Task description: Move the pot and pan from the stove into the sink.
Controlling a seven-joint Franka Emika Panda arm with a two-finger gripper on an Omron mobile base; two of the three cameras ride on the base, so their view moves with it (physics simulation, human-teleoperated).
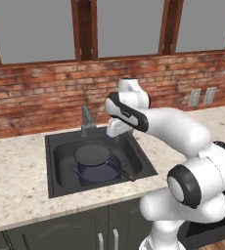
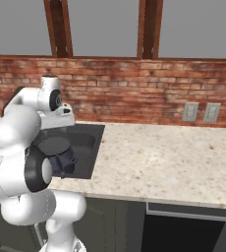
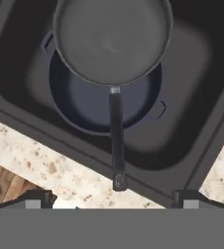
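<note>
The pan rests tilted on the pot inside the sink, handle pointing toward six o'clock, because the end effector above has its fingers spread, gripping nothing.

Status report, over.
Gripper open, above sink. Pan resting on pot, both in basin. Nothing in the way.

Evenly and softly lit throughout, flat rendered daylight without glare, only faint shading inside the dark sink and under the pan, slightly soft and low in detail across the brick wall and speckled desk, free of edge distortion.
</note>
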